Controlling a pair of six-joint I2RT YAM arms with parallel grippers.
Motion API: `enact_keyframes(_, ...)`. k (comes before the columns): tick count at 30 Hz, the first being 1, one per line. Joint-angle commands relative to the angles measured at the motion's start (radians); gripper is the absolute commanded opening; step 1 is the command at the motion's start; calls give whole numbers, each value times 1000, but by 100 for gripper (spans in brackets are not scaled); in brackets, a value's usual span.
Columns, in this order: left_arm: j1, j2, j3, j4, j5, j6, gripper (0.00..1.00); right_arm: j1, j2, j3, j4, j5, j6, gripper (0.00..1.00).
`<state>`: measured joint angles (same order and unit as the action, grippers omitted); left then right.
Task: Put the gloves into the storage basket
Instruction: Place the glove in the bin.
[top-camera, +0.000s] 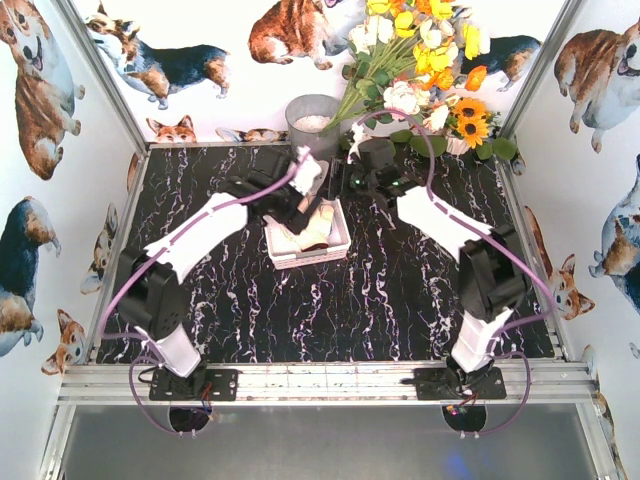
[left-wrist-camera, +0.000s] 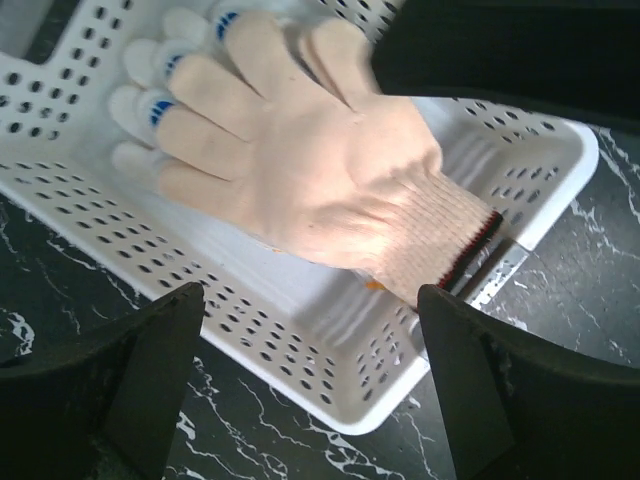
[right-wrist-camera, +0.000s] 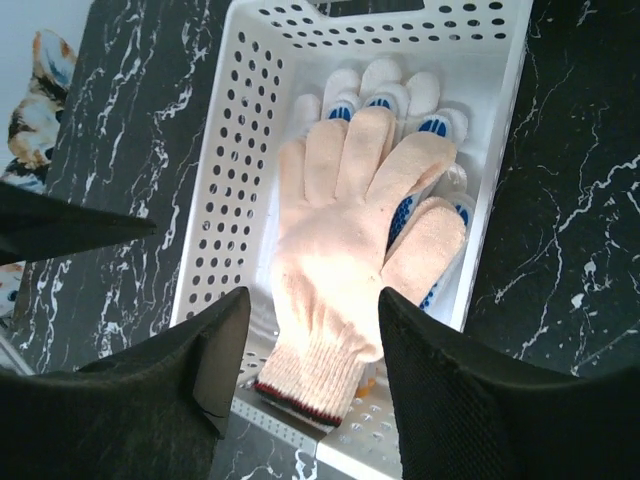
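Currently: gloves and basket, at the moment of release.

Location. The basket (top-camera: 305, 262) sits mid-way across the black marbled table (top-camera: 400, 300), in front of a grey bucket (top-camera: 312, 118) and a bunch of flowers (top-camera: 420, 60). The gloves (right-wrist-camera: 345, 230) lie inside it, stacked flat.

Tools. The left gripper (left-wrist-camera: 312, 305) hangs just above the basket with its jaws spread wide and nothing between them. The right gripper (right-wrist-camera: 310, 320) hovers close by on the cuff side, jaws partly spread and likewise empty. A glove shows between its fingers, but it lies below them in the basket.

Description. The top glove (left-wrist-camera: 300, 150) is cream-white knit, lying back up with its fingers somewhat apart and pointing along the basket's length. Its ribbed cuff (right-wrist-camera: 300, 392) is edged with a dark red-and-black band. Beneath it lies a blue-dotted glove (right-wrist-camera: 440, 215), with blue marks at the fingertips and along one side. A sliver of orange peeks out under the cuff; which glove it belongs to cannot be told. The basket is white plastic and shallow, its walls pierced with rows of round holes.

Handling note (judgement). The step looks like letting go and clearing off. Each gripper does best to rise straight up with its jaws wide, since loose knit snags easily on a fingertip and would be dragged out. The cuff lies close to the basket's end wall, so a sideways exit over that end risks flicking it over the rim. Whether any glove waits outside the basket cannot be told from these views.
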<state>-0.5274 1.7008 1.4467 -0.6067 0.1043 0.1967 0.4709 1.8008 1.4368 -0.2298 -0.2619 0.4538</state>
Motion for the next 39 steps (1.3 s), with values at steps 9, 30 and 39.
enact_keyframes(9, 64, 27, -106, 295, 196, -369, 50, 48, -112, -119, -69, -45, 82, 31)
enact_keyframes(30, 66, 185, -53, 260, 119, -365, 44, 107, 44, -67, -258, -72, 67, 44)
enact_keyframes(39, 67, 191, -48, 254, 86, -352, 44, 107, 100, -71, -169, -95, 122, 32)
